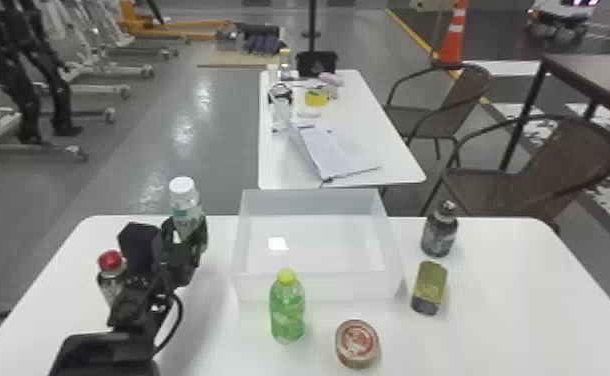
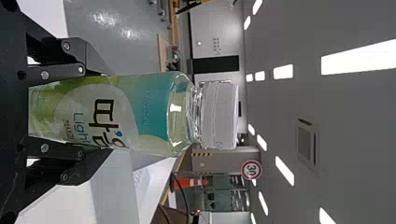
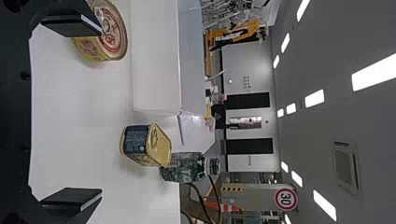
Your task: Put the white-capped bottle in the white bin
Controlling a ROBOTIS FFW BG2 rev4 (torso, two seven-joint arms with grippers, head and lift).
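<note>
At far left, a red-capped clear plastic bottle is partly hidden by the left arm. The left gripper is grasping the white-capped plastic bottle, fingers against both sides. The bottle is upright, left of and outside the translucent white rectangular bin; its green, white and teal label carries dark and blue lettering. A green plastic bottle with pale label stands before the bin, then a round tin with red-printed lid. Right of the bin: a gold-and-dark rectangular can, dark panel printed, and a dark-labelled bottle. The right gripper is released, fingers wide apart.
</note>
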